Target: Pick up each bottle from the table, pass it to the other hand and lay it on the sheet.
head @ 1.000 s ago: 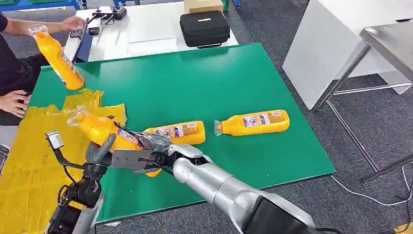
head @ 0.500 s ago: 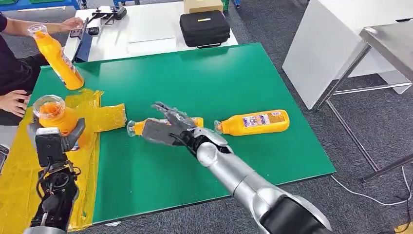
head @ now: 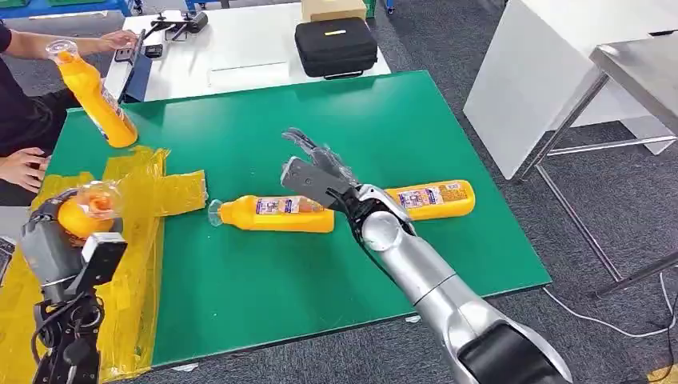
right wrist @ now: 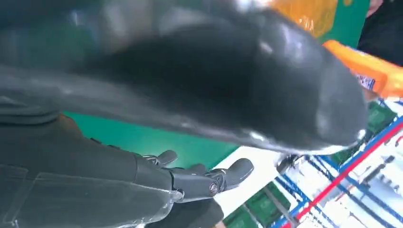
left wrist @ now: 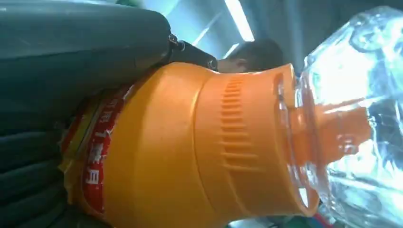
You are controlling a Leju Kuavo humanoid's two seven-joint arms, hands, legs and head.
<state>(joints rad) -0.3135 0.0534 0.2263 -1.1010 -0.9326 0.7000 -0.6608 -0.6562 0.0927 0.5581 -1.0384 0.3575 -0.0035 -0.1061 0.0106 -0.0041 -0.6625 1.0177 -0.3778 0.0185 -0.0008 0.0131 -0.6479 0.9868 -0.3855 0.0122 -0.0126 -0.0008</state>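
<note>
Left hand [head: 49,240] gripping bottle [head: 84,210] above yellow sheet [head: 136,240]; green table [head: 264,280]

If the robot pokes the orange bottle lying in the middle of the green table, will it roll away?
Probably. The middle bottle lies on its side on the smooth green table and looks rounded, so a sideways nudge may roll it. Its glossy label suggests it could be slippery.

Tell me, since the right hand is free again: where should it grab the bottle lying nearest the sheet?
Probably around the labelled middle of the near bottle, coming down from above. It lies flat on the green table, cap toward the yellow sheet, its sides clear for the fingers of the open right hand.
</note>
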